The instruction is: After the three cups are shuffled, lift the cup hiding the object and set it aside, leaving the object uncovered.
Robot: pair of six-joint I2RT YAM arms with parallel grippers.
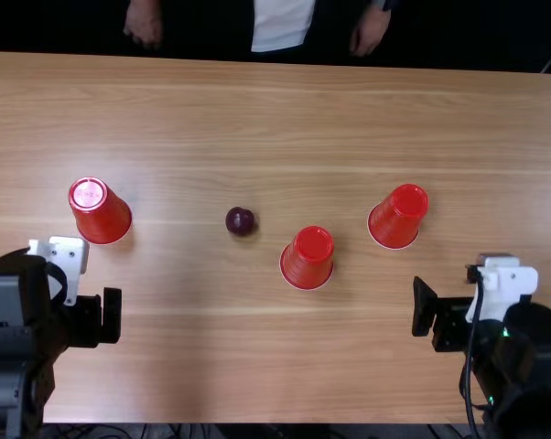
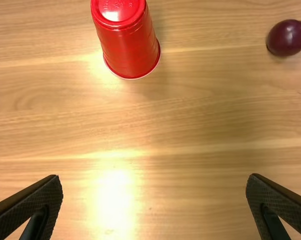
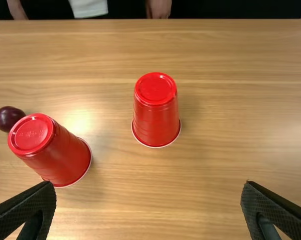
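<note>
At the near edge of the light brown wooden table point(image 1: 275, 119) the left gripper point(image 2: 153, 215) and right gripper point(image 3: 149, 212) sit wide open and empty, then comes the middle upside-down red plastic cup point(image 1: 308, 257), the dark purple round ball point(image 1: 241, 220) lying bare beside it, and the left cup point(image 1: 99, 211) and right cup point(image 1: 399, 216) farther out.

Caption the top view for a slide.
Uncovered dark purple ball lies on the wooden table between the left cup and middle cup; right cup stands apart, all three upside down.
</note>
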